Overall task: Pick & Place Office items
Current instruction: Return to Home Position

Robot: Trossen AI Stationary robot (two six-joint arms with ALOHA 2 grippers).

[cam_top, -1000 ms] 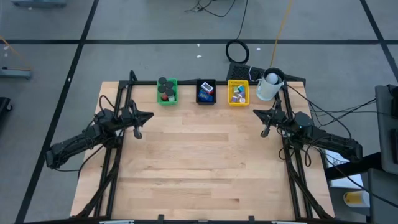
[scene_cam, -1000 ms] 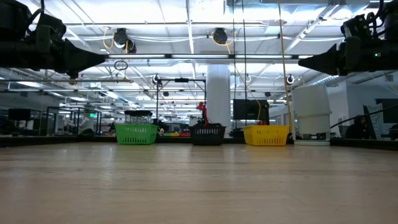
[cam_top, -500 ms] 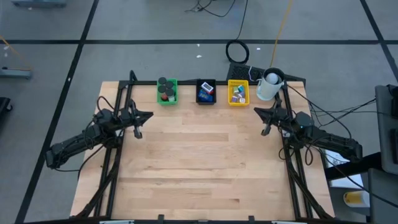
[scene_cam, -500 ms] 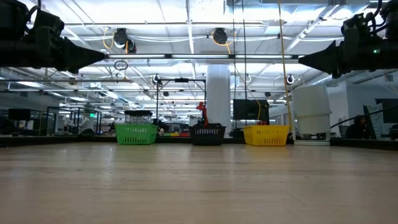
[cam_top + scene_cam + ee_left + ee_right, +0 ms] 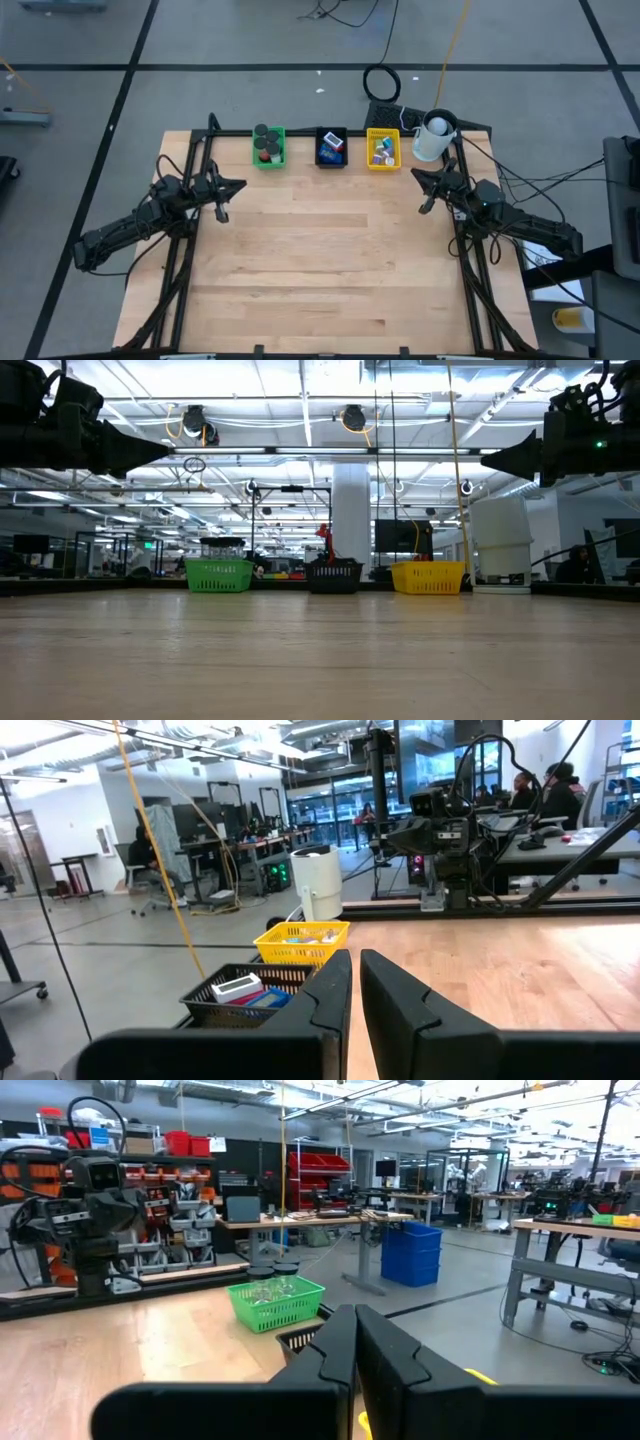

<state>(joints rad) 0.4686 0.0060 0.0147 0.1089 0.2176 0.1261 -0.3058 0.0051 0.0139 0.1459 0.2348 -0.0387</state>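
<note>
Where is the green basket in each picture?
High view: the green bin sits at the table's far edge, leftmost of three bins.
Low view: the green bin is left of centre, far across the wood.
Left wrist view: not in it.
Right wrist view: the green bin is near the middle.
Shared landmark: the black bin right beside it.

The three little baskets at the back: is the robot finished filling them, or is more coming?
Looks finished. Small office items lie in the green mesh basket, black basket and yellow basket; none shows on the wooden table. The left gripper and right gripper hang shut and empty at the sides. Nothing looks left to sort.
</note>
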